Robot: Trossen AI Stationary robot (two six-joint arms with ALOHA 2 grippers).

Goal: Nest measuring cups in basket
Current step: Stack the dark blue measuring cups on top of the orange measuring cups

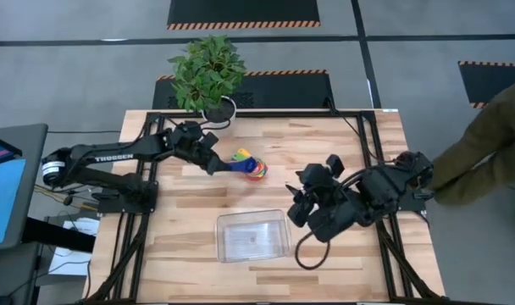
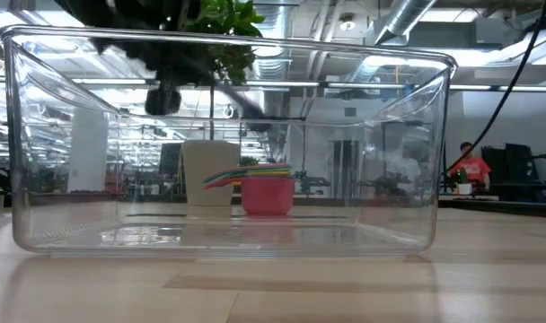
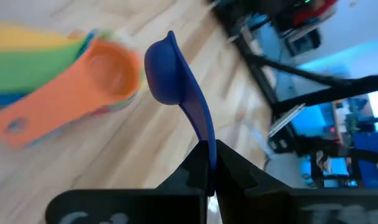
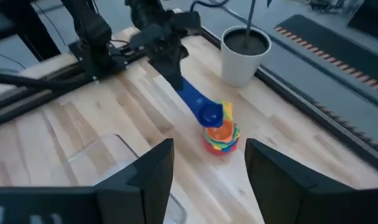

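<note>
The left gripper (image 3: 209,163) clenched the dark blue plastic scoop's handle (image 3: 188,99) above the nested coloured cups (image 4: 221,135); the right gripper (image 4: 207,171), jaws spread, waited near the clear rectangular basket (image 1: 253,235).

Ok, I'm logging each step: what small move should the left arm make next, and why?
Probably lower the dark blue cup into the orange cup topping the stack: the left gripper holds it by the handle, just above and beside it.

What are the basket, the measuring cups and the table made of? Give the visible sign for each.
Basket: probably clear glossy plastic; the room shows through its walls.
Measuring cups: likely smooth moulded plastic, in solid bright colours.
Table: apparently pale wood; grain and plank seams show.
</note>
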